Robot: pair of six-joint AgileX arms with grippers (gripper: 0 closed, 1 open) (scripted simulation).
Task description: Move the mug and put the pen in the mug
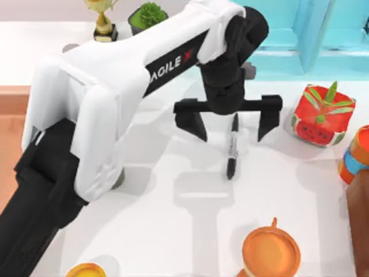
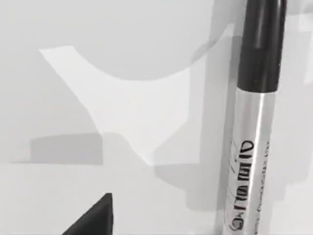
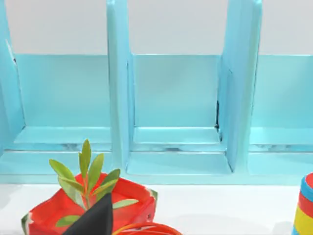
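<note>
The pen [image 1: 232,147] lies flat on the white table, black with a pale label band, running away from the front edge. My left gripper [image 1: 233,124] hangs open right above its far half, one finger on each side and well apart from it. In the left wrist view the pen [image 2: 257,122] is close below, with one black fingertip [image 2: 93,220] off to its side. The mug is hidden or out of view. My right gripper [image 3: 95,219] is well away from the red watermelon pot.
A red watermelon pot with a plant [image 1: 322,118] and a striped cup [image 1: 354,156] stand at the right. An orange cup [image 1: 271,251] sits at the front. A turquoise shelf [image 1: 300,34], a potted plant [image 1: 148,17] and a trophy [image 1: 105,20] line the back.
</note>
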